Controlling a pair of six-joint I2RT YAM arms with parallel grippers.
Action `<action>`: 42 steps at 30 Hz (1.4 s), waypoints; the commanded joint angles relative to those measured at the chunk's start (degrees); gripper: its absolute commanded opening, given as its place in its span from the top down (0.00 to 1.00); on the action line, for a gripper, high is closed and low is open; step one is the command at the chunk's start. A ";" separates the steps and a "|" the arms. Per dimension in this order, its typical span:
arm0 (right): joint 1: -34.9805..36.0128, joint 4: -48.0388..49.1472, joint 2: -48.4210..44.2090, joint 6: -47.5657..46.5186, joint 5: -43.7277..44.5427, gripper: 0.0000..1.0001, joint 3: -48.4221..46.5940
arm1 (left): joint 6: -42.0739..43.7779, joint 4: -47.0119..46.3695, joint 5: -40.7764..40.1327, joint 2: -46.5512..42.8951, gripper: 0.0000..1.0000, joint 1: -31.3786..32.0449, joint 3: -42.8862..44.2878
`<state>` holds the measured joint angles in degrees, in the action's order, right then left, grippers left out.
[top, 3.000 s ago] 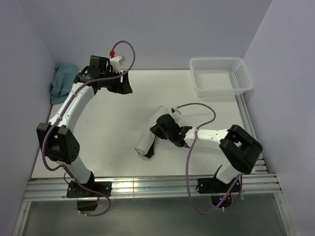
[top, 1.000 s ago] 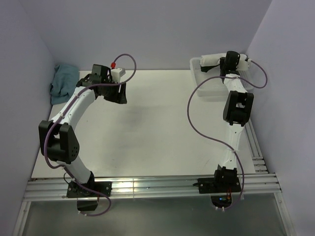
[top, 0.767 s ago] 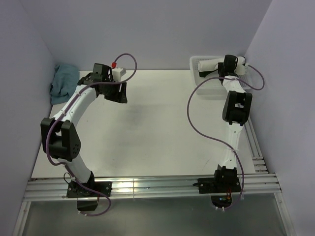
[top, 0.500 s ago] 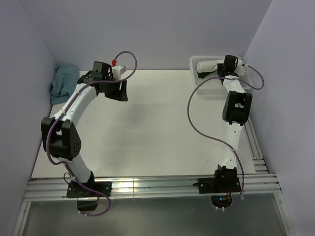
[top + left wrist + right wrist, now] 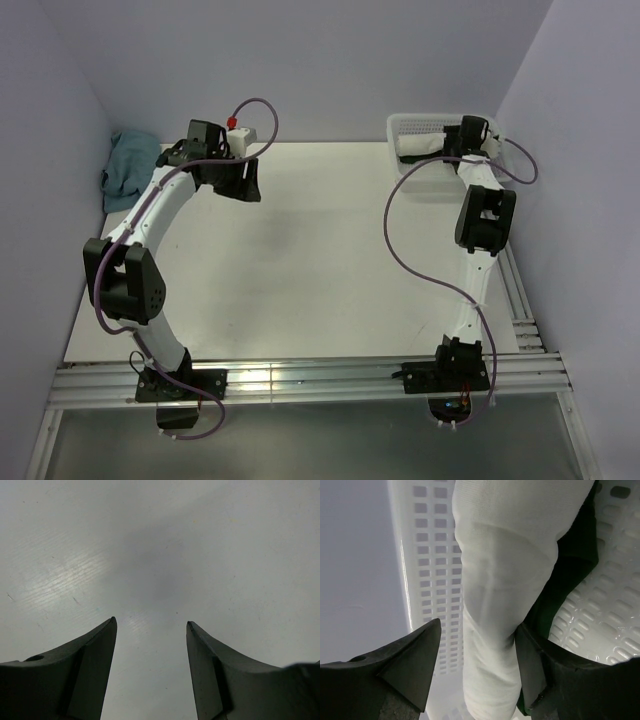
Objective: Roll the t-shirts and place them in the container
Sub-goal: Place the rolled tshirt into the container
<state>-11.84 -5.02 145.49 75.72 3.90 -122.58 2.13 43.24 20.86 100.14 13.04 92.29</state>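
A rolled cream-white t-shirt [image 5: 420, 143] with a dark green part [image 5: 570, 565] lies inside the white basket [image 5: 400, 124] at the back right. My right gripper [image 5: 453, 141] hangs over the basket, open around the roll [image 5: 505, 580]. In the right wrist view the left finger [image 5: 415, 665] stands apart from the cloth and the right finger rests against it. My left gripper [image 5: 246, 180] is open over bare table at the back left, with nothing between its fingers [image 5: 95, 655].
A small teal-blue cloth [image 5: 127, 168] lies crumpled at the table's far left corner against the wall. The basket's perforated wall [image 5: 427, 555] stands close to my right gripper [image 5: 477, 625]. White table [image 5: 160, 545] shows under my left gripper [image 5: 150, 622].
My right gripper has lowered the rolled t-shirt into the basket and opened its jaws. My left gripper has shifted slightly at the back left.
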 commanded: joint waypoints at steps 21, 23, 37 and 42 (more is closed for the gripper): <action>-3.11 -1.05 -11.01 2.15 -9.35 0.29 6.39 | 0.07 1.76 4.45 0.32 0.36 0.50 4.56; -3.02 -0.35 -13.21 1.89 -9.53 0.29 8.23 | 0.07 1.58 4.71 0.32 0.35 0.50 4.56; 1.54 3.78 -38.83 -6.72 -6.20 0.26 32.36 | -1.43 0.70 4.63 -1.34 0.34 0.15 6.77; 10.49 8.35 -55.90 -13.83 5.38 0.22 48.64 | -0.81 -0.88 3.22 -6.88 0.34 -1.43 1.94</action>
<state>-6.50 -1.23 98.52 68.31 1.19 -78.96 1.39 44.36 24.32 99.02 12.69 95.92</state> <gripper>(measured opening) 0.774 0.665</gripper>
